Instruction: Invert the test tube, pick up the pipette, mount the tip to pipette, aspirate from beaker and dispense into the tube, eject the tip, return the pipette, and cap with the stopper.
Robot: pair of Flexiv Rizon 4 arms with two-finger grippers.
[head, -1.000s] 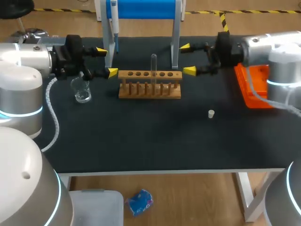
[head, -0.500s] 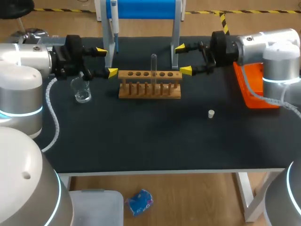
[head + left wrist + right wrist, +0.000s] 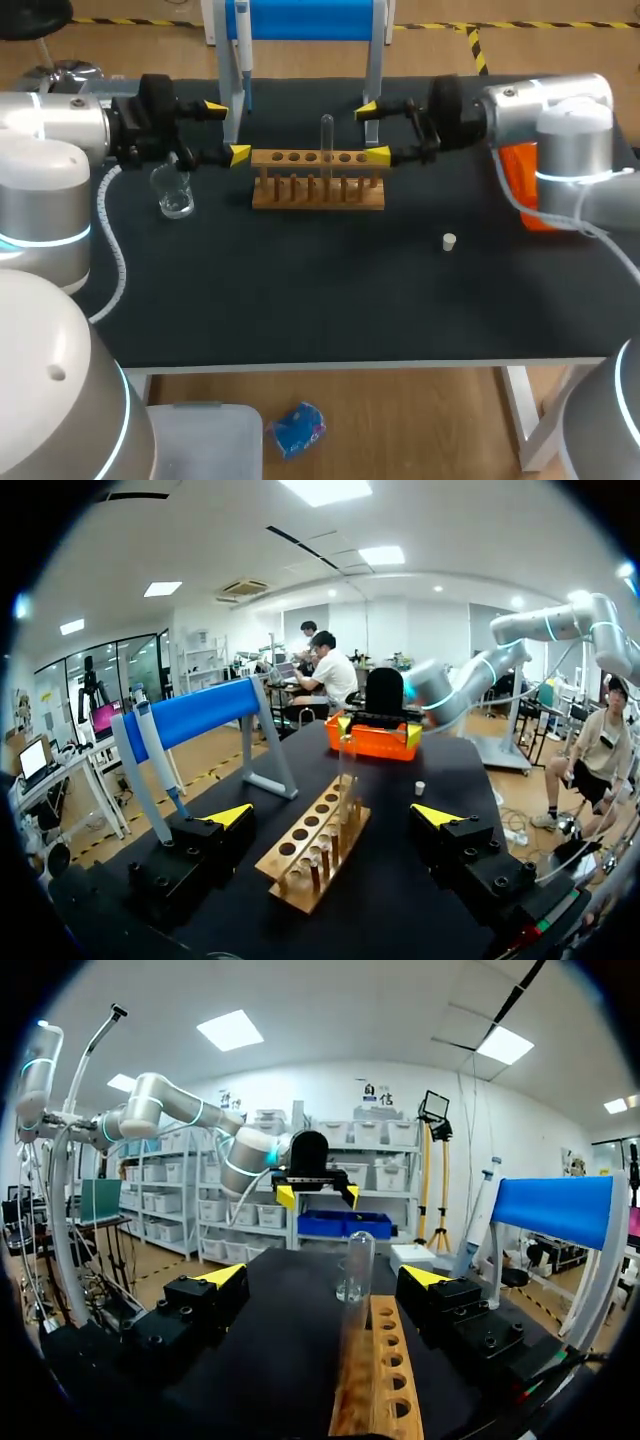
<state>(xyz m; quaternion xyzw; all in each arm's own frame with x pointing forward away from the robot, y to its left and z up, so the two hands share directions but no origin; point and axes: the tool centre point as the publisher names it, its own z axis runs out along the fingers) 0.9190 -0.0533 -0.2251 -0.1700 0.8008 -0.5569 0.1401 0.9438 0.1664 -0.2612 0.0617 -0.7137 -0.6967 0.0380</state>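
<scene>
The test tube (image 3: 326,135) stands upside down in the rack (image 3: 318,182), our right tool (image 3: 372,131) at its three o'clock, fingers apart. Light, slick, fragile glass, we judge: pinch the bare upper shaft gently.

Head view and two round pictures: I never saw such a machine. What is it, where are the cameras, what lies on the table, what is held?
These are two robot arms at a black table. The head view looks down from above and behind; each round picture comes from a camera on one arm's wrist. On the table: a wooden rack with one test tube standing in it, a beaker, a white stopper, an orange tray, and a pipette hanging on a blue stand. The left gripper and right gripper are both open and hold nothing.
</scene>
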